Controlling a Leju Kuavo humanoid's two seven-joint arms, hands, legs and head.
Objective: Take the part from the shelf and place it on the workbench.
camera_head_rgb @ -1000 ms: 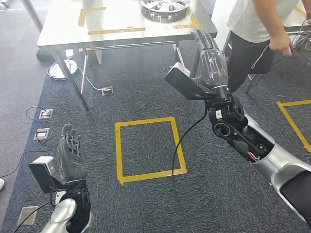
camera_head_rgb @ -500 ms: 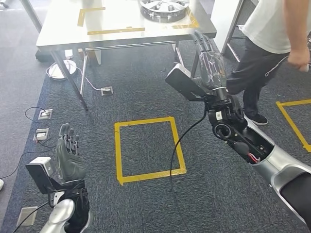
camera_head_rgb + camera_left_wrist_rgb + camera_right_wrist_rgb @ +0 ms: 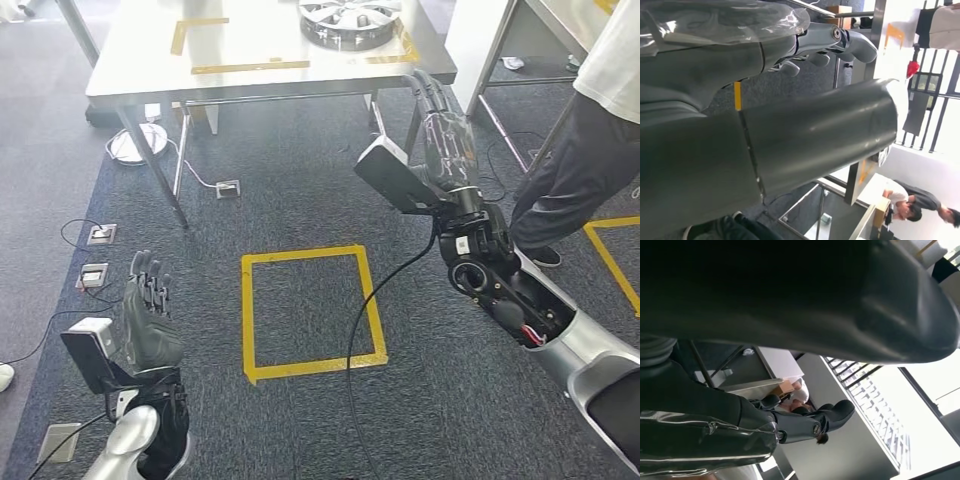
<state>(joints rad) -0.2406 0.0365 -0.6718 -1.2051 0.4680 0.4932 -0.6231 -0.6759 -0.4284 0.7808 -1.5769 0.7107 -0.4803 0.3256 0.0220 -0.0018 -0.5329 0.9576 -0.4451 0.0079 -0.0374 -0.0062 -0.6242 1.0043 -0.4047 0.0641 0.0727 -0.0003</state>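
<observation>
A silver wheel cover [image 3: 349,20] lies on the far right part of the white workbench [image 3: 249,60], partly cut off by the picture's top edge. My right hand [image 3: 445,135] is raised in front of the bench's right corner, below the wheel cover, with its fingers stretched out and nothing in it. My left hand [image 3: 149,320] hangs low at the left over the carpet, fingers apart and pointing up, also holding nothing. In the left wrist view the thick thumb [image 3: 817,135] and the fingers [image 3: 836,42] stand apart. The right wrist view has extended fingers [image 3: 810,422] with nothing between them.
A person [image 3: 596,140] in dark trousers stands at the right edge. A yellow tape square [image 3: 309,310] marks the carpet between me and the bench. Floor sockets [image 3: 102,235] and cables lie at the left. A white frame [image 3: 483,50] stands right of the bench.
The person has walked off toward the right edge. The whole picture has shifted a little, so the camera moved. Both hands keep their pose and stay without a load.
</observation>
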